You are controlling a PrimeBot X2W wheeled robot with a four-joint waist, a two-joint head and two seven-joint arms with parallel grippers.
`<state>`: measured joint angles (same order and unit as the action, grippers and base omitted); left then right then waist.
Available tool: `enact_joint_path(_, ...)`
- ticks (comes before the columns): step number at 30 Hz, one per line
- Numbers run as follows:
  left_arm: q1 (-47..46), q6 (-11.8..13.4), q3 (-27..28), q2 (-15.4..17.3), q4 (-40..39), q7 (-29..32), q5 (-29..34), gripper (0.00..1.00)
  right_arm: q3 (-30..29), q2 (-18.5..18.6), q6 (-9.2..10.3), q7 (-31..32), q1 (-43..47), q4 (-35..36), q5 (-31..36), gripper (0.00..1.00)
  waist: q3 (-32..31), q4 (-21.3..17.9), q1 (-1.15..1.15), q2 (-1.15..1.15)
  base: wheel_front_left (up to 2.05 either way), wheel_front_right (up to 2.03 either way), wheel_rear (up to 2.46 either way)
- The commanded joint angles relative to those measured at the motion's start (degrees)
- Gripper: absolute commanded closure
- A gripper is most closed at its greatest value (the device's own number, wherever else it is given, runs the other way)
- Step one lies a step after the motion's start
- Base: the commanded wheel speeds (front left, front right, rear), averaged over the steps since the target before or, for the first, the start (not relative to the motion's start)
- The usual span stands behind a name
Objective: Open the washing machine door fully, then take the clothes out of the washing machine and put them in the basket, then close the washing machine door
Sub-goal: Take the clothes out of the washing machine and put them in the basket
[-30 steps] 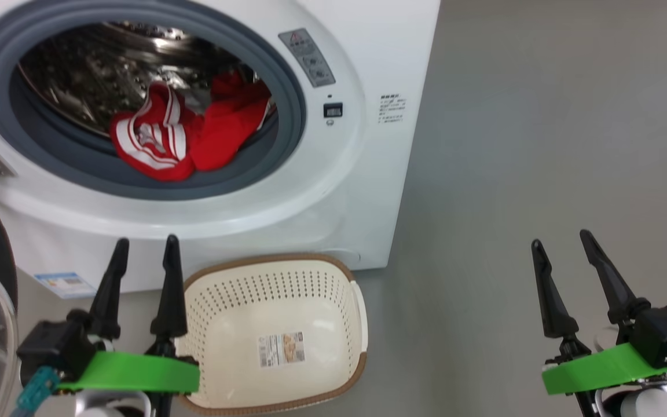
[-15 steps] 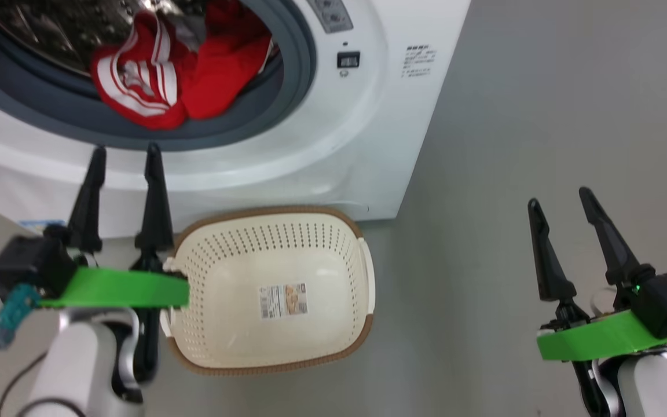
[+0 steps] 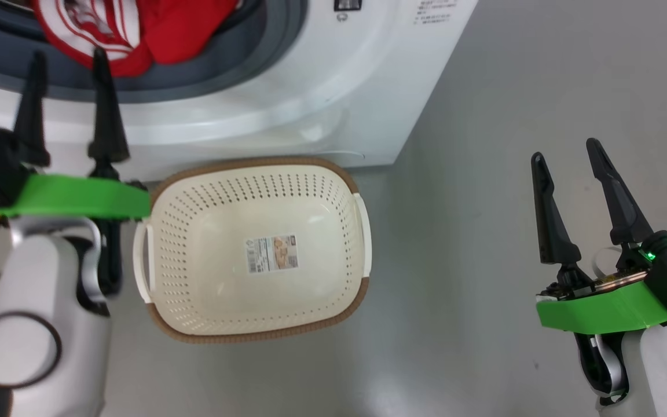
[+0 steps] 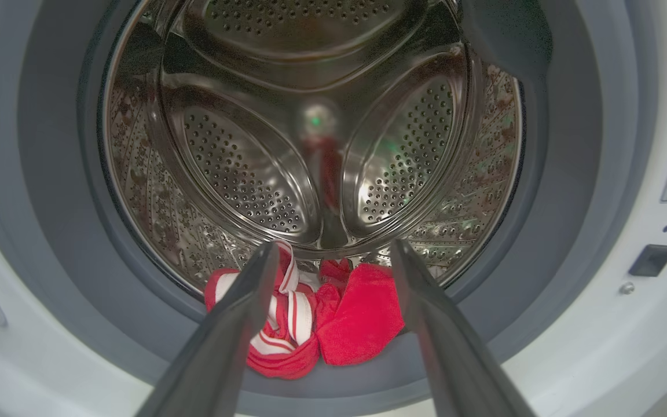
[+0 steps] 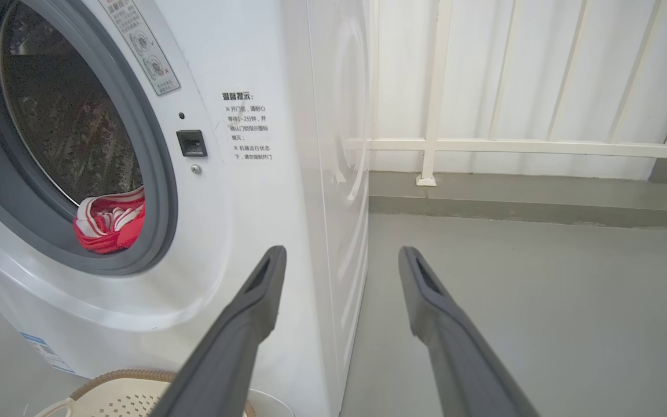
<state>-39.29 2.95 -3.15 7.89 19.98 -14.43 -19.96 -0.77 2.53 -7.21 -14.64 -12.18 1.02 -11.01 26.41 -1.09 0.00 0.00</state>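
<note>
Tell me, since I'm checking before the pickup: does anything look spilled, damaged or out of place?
Nothing stands out. The clothes lie bunched partly on the gasket; the basket sits upright and empty on the floor before the washing machine.

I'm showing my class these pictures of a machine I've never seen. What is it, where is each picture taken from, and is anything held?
It is a wheeled robot with two arms, each ending in two long dark fingers. The downward picture is from its head camera: the left gripper points at the white front-loading washing machine, the right gripper hangs over the grey floor. Both are open, holding nothing. The other pictures look along each gripper's fingers. A bright red garment with white stripes lies in the machine's opening; a cream perforated plastic basket with brown rim stands on the floor.
</note>
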Motion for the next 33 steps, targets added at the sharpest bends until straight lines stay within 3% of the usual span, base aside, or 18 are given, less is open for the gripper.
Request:
enact_joint_path(1, -2.1, 0.1, 2.3, 2.3, -0.4, -0.5, 0.6, 0.00, 1.3, 0.3, -0.28, -0.4, -0.9, 1.7, -0.7, 0.00, 2.3, -1.1, 0.00, 0.00, 0.00, 0.00, 0.00)
enact_joint_path(10, -10.2, 0.6, 3.5, 3.5, 5.4, -0.6, 2.7, 0.00, 1.7, 0.3, -0.28, -0.4, -1.6, 2.5, -1.5, 0.00, 5.4, -2.8, 0.00, 0.00, 0.00, 0.00, 0.00)
enact_joint_path(20, -18.9, 3.1, 2.8, 5.5, 14.9, 1.8, 4.6, 0.00, 1.6, 0.3, -0.28, -0.4, -1.8, 3.5, -0.2, 0.00, 8.3, -4.1, 0.00, 0.00, 0.00, 0.00, 0.00)
enact_joint_path(33, -29.9, 5.4, -2.9, 10.6, 29.4, 13.1, 11.1, 0.00, 3.1, 0.3, -0.28, -0.4, -2.7, 3.9, -1.4, 0.00, 10.8, -6.0, 0.00, 0.00, 0.00, 0.00, 0.00)
